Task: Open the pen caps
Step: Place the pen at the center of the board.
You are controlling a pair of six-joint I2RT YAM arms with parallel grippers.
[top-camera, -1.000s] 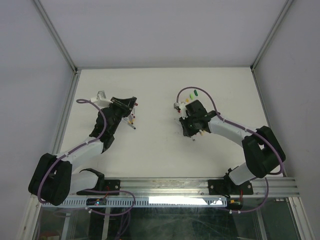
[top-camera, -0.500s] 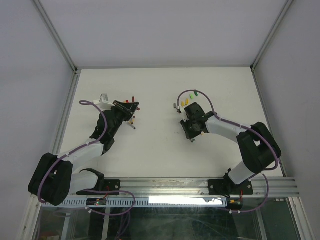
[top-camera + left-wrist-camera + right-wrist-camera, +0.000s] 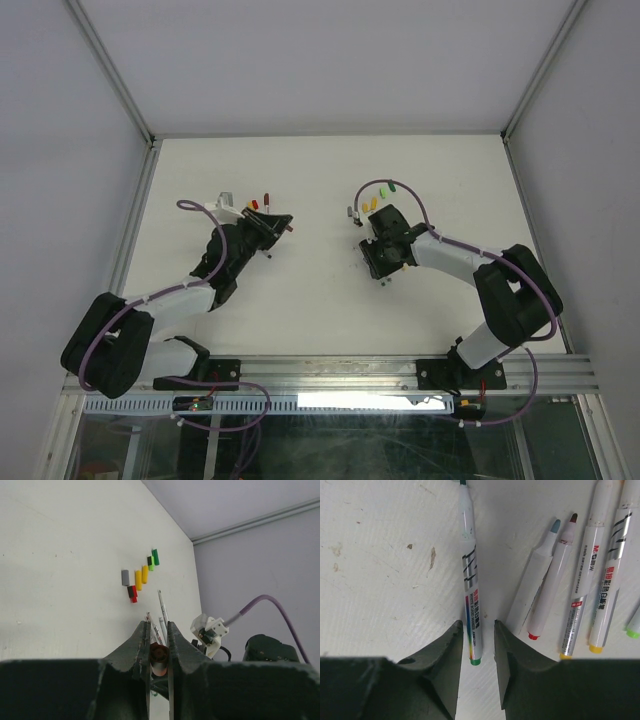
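Observation:
My left gripper (image 3: 278, 228) (image 3: 158, 630) is shut on the dark red capped end of a pen (image 3: 159, 656), held above the table. Loose pen caps lie on the table: yellow ones (image 3: 138, 580), green ones (image 3: 155, 557), a red one (image 3: 133, 594) and a grey one (image 3: 125, 577). In the top view, green caps (image 3: 387, 187) and yellow caps (image 3: 370, 204) lie beyond my right gripper (image 3: 378, 252), and red caps (image 3: 253, 205) lie by the left one. My right gripper (image 3: 477, 642) is open, low over the table, its jaws either side of the green-ended pen barrel (image 3: 470, 580), not touching it.
Several more white pen barrels (image 3: 585, 580) lie side by side to the right of the green-ended one, two of them uncapped (image 3: 536, 582). A few pens (image 3: 162, 607) lie past the left fingers. The enclosure's metal frame posts (image 3: 115, 85) and walls bound the white table (image 3: 320, 300).
My left gripper has swung right towards the table's middle, carrying the pen. My right gripper shifted slightly right and to the front over the pens, then stayed put.

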